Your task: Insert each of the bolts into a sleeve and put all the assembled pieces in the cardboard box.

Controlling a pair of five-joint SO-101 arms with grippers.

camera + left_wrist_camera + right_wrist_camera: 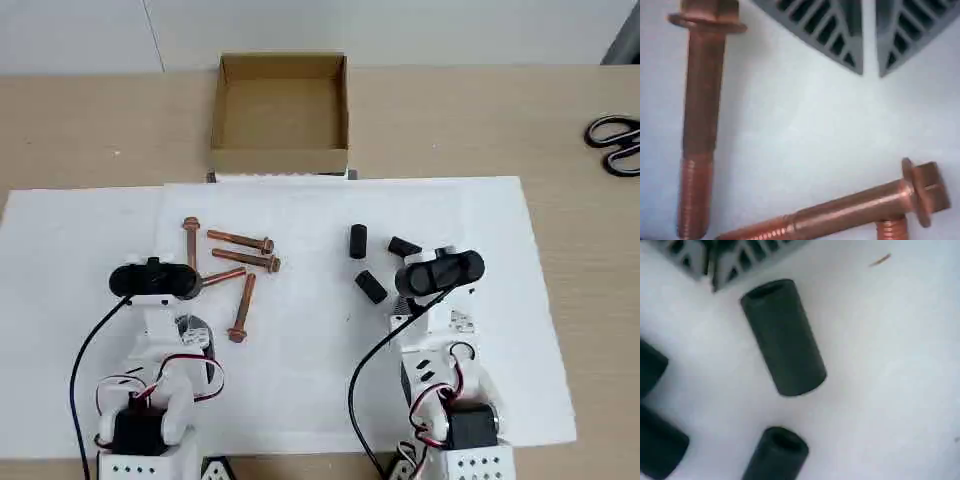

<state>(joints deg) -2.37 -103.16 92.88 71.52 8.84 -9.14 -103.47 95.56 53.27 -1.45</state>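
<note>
Though label [461,320] sits on right arm [438,352] near sleeves [370,286] — print illegibly small.

Left gripper [870,74]: grey ribbed fingertips [830,30] stand narrowly apart above white paper [805,130], with nothing between them. First bolt [700,125], copper, lies beside the gripper, head end nearest it. Second bolt [855,205] lies farther off, touching a third bolt [890,231].

Both arms are sitting stretched forward, side by side, grippers pointing down.
I'm watching the white-and-black left arm [160,345] lying straight ahead from its base, its grey ribbed left gripper [870,70] hanging low with the two fingertips [840,35] standing a narrow slit apart. The white-and-black right arm [437,345] is sitting alongside, its black wrist housing [440,271] turned slightly askew, its grey ribbed right gripper [714,282] hanging low too.
</note>
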